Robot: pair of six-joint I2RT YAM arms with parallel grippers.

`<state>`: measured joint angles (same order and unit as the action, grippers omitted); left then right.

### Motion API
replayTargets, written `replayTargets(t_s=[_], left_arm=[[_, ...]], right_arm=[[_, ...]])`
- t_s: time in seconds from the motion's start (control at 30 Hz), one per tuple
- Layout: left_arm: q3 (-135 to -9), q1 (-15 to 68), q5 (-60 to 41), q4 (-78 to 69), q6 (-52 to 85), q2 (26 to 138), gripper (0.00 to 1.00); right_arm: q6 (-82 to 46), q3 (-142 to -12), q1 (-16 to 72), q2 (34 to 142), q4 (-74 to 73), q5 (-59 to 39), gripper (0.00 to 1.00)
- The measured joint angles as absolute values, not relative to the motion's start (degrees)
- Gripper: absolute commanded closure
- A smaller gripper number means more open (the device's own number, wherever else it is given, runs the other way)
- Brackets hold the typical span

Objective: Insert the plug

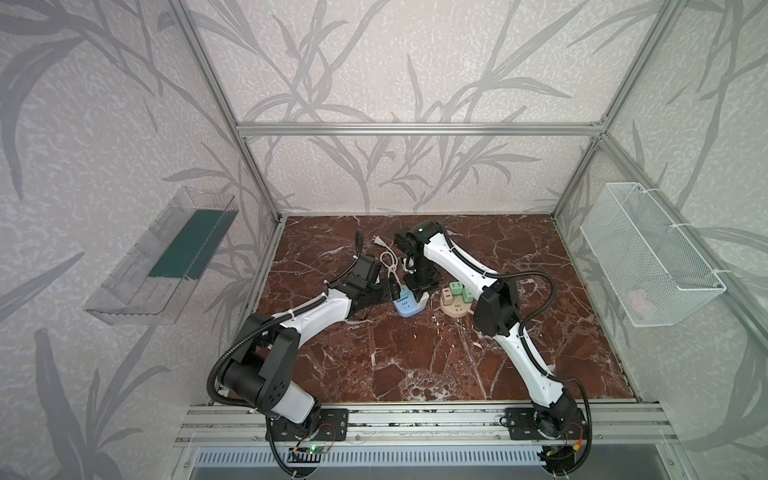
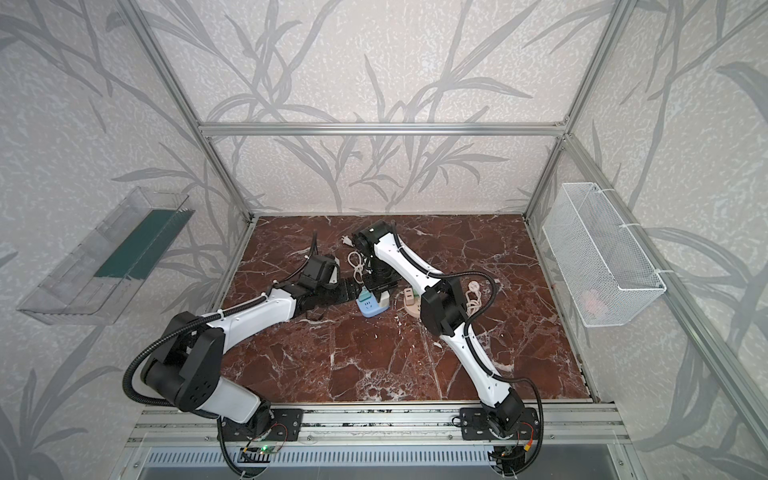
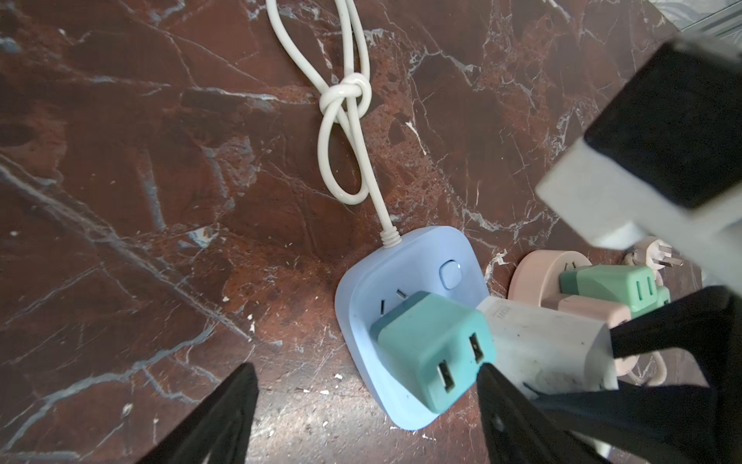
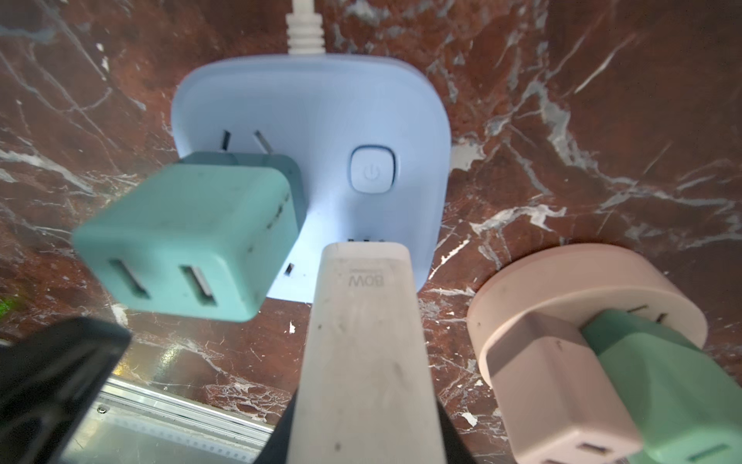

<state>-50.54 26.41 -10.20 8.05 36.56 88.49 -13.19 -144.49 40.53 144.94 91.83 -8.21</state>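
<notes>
A white plug (image 4: 361,341) stands on the pale blue socket block (image 4: 313,120), its far end against the block's face beside the power button; its prongs are hidden. My right gripper (image 4: 363,422) is shut on the white plug from above, as both top views show (image 1: 422,286). A teal adapter (image 3: 433,349) sits in the block next to it. My left gripper (image 3: 366,369) is open, low at the block's left side (image 1: 392,291), one finger by the teal adapter's corner and the other over bare floor.
A round pink socket (image 4: 562,297) with a pink adapter (image 4: 550,381) and a green adapter (image 4: 662,381) lies just right of the block. The block's knotted white cable (image 3: 345,92) runs toward the back. A clear tray (image 1: 166,257) and a wire basket (image 1: 648,253) hang on the side walls.
</notes>
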Motion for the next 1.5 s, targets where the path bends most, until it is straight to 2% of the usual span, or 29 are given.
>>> replayTargets(t_s=[0.33,0.53,0.97,1.23,1.5], left_arm=[[-52.47,26.57,-12.78,4.21,36.77,93.54,0.28],[-52.4,26.63,-13.52,4.97,36.69,95.7,0.27],[-51.55,26.57,-12.95,9.04,36.4,92.12,0.24],[-50.59,26.57,-12.14,11.86,35.97,78.91,0.24],[-47.09,27.4,-11.42,12.19,36.03,75.26,0.24]], right_arm=[[-13.8,-150.89,40.51,148.64,92.16,-9.04,1.0],[-14.15,-155.15,41.34,151.24,92.18,-7.64,1.0],[-14.35,-153.18,42.59,150.82,92.18,-5.26,1.0],[-14.33,-143.79,42.78,145.82,90.54,-4.8,1.0],[-14.39,-125.14,44.56,135.66,87.44,-3.49,1.0]])
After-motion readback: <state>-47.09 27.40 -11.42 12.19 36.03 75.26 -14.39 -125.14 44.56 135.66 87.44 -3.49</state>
